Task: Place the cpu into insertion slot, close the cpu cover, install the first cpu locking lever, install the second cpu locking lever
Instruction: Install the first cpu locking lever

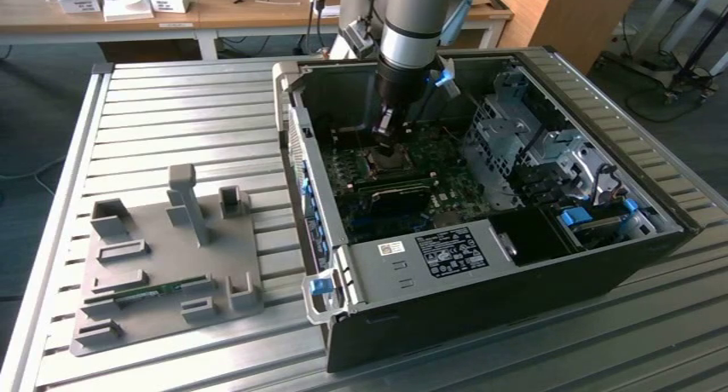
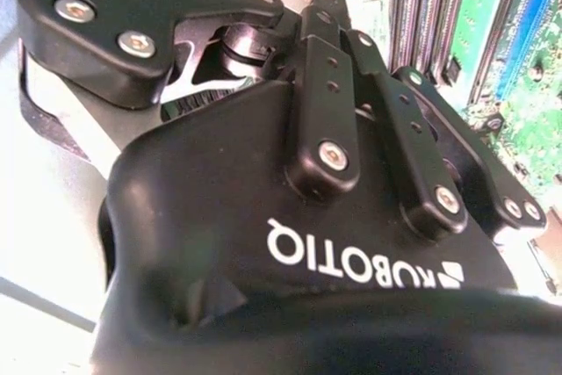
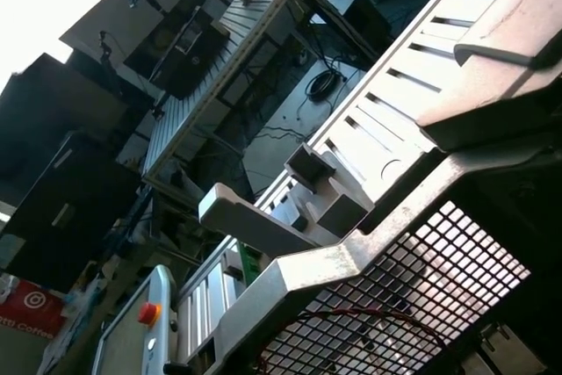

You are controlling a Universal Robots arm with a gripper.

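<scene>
In the exterior view my gripper [image 1: 387, 134] hangs inside the open computer case [image 1: 478, 264], just above the cpu socket [image 1: 394, 159] on the green motherboard. A thin silvery-brown frame, the cpu cover, lies around the socket's dark square middle. The cpu is hidden, and I cannot tell whether it sits in the socket, but it is not in the gripper. The locking levers are too small to make out. The second wrist view has the gripper's black body [image 2: 290, 243] close up, with the memory slots [image 2: 421, 6] behind it.
The case lies on a slatted aluminium table [image 1: 170, 111]. A grey fixture plate [image 1: 170, 256] holding a memory stick [image 1: 148, 291] is at the exterior view's left. Drive cages [image 1: 512, 128] and cables crowd the case to the socket's right. Desks stand behind.
</scene>
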